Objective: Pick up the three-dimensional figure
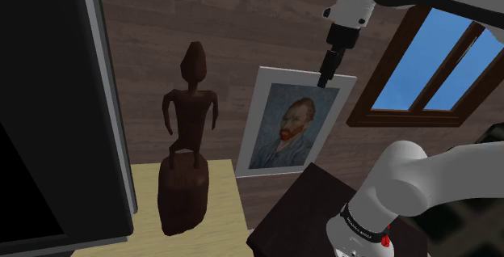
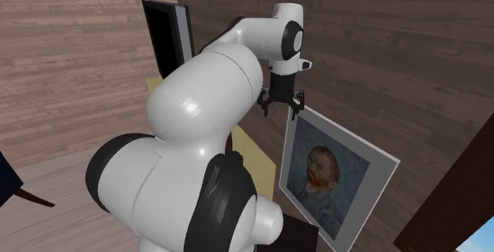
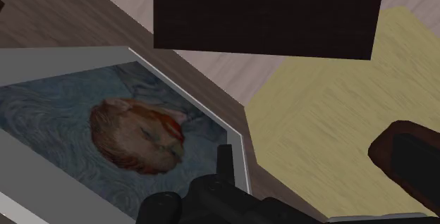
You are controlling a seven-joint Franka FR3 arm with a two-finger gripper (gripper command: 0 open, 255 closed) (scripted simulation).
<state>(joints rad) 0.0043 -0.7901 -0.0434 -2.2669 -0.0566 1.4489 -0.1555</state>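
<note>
The figure (image 1: 186, 146) is a dark brown carved human statue standing upright on a blocky base, on the pale yellow table (image 1: 222, 215). My gripper (image 1: 327, 73) hangs well to the shoulder view's right of it and higher, close to the top edge of a framed portrait (image 1: 291, 126). In the second exterior view the gripper (image 2: 283, 104) points down with its fingers apart and nothing between them. The wrist view catches a corner of the figure's base (image 3: 412, 163) on the table (image 3: 331, 117), off to the side of the hand.
A dark monitor (image 1: 56, 110) stands at the shoulder view's left, close beside the figure. The portrait (image 3: 106, 138) hangs on the wooden wall. A window (image 1: 436, 69) is at the right. The dark stand (image 1: 299, 215) sits below the arm.
</note>
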